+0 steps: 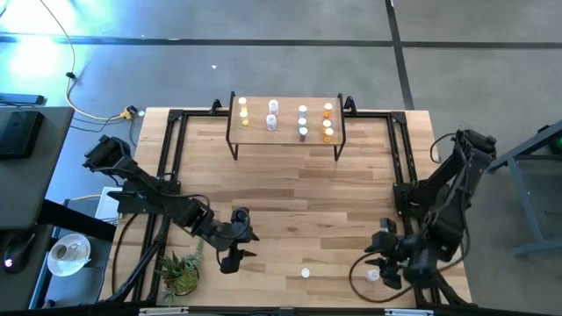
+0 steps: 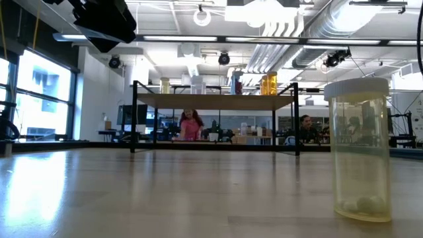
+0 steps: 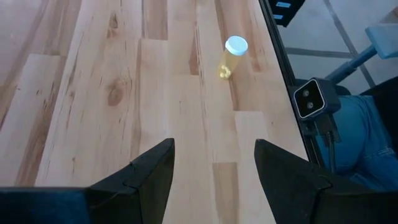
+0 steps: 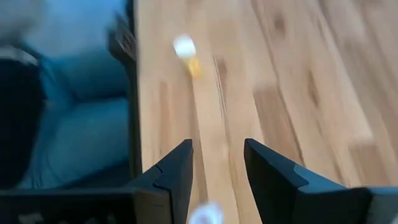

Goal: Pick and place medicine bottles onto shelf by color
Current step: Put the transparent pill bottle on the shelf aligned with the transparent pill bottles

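The shelf (image 1: 285, 132) stands at the table's far middle with several medicine bottles (image 1: 302, 121) on it; it also shows far off in the low view (image 2: 215, 101). A yellowish bottle with a white cap (image 1: 306, 273) stands upright on the table near the front edge, between my two grippers; it also shows in the low view (image 2: 360, 149), the left wrist view (image 3: 230, 55) and the right wrist view (image 4: 186, 55). Another white-capped bottle (image 1: 372, 275) stands right by my right gripper (image 1: 376, 262); its cap (image 4: 205, 214) shows low between the open fingers. My left gripper (image 1: 241, 254) is open and empty.
A small potted plant (image 1: 180, 272) sits at the table's near left corner. A black metal frame (image 1: 171, 149) runs along the table's left and right sides. A camera unit (image 3: 311, 99) sits at the table's front edge. Bare wood lies between the shelf and the grippers.
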Controlling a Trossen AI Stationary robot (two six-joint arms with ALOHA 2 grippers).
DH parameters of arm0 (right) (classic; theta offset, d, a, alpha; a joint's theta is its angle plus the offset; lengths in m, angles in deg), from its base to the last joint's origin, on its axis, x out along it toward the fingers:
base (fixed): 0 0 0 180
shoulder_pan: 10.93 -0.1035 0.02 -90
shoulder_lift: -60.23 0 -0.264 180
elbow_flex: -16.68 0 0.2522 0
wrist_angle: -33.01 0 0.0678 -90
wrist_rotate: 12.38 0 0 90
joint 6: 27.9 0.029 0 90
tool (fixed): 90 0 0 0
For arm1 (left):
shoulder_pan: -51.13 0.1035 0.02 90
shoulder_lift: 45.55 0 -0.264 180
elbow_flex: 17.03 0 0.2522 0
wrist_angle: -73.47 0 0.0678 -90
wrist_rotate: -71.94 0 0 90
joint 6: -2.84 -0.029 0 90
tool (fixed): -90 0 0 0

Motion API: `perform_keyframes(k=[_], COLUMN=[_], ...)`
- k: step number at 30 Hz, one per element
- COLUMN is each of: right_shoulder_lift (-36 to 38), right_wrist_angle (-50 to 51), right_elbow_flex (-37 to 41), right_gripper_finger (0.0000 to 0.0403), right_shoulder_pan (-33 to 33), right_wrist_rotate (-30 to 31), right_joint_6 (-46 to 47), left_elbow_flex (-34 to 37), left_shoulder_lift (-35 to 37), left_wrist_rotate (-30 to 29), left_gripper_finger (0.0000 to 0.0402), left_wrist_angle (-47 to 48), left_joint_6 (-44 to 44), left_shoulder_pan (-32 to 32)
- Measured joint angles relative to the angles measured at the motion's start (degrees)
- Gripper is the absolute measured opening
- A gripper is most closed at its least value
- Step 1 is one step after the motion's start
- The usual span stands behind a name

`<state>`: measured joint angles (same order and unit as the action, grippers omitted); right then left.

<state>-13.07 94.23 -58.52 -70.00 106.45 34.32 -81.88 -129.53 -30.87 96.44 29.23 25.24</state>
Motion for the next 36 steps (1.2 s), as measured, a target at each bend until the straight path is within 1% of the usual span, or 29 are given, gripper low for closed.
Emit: perform_keyframes(k=[3,6,11,16,22,26,29,36], right_shoulder_lift=[-4.67,-8.37,-12.48,-14.99,-16.47,-17.0,-17.57,-20.77], right_wrist_angle=[7.5,11.59,12.63,13.53,12.26,10.04,10.06,8.75], right_elbow_flex=[-4.31,-6.55,-6.81,-6.81,-6.81,-6.79,-6.79,-6.74], right_gripper_finger=[0.0133,0.0133,0.0133,0.0144,0.0184,0.0204,0.021,0.0211], right_shoulder_pan=[0.01,0.02,0.33,0.95,0.28,-0.96,-1.78,-2.16], right_wrist_rotate=[-5.38,-9.88,-14.43,-21.09,-22.88,-22.36,-21.25,-21.57], right_joint_6=[5.95,9.55,14.59,20.72,23.07,24.41,26.38,27.78], left_elbow_flex=[-0.01,0.0,0.01,0.01,0.01,0.0,0.0,-0.01], left_shoulder_lift=[0.0,0.0,0.0,0.0,0.0,0.0,0.0,0.0], left_wrist_rotate=[-0.02,-0.71,-2.02,-2.97,-3.02,-3.02,-3.02,-3.0], left_gripper_finger=[0.0211,0.0211,0.0211,0.0211,0.0211,0.0211,0.0211,0.0211], left_wrist_angle=[0.0,0.0,-0.01,-0.02,-0.02,-0.02,-0.02,-0.04], left_joint_6=[0.0,0.0,0.0,0.0,0.0,0.0,0.0,0.0], left_shoulder_pan=[0.0,0.0,0.0,0.0,0.0,0.0,0.0,0.0])
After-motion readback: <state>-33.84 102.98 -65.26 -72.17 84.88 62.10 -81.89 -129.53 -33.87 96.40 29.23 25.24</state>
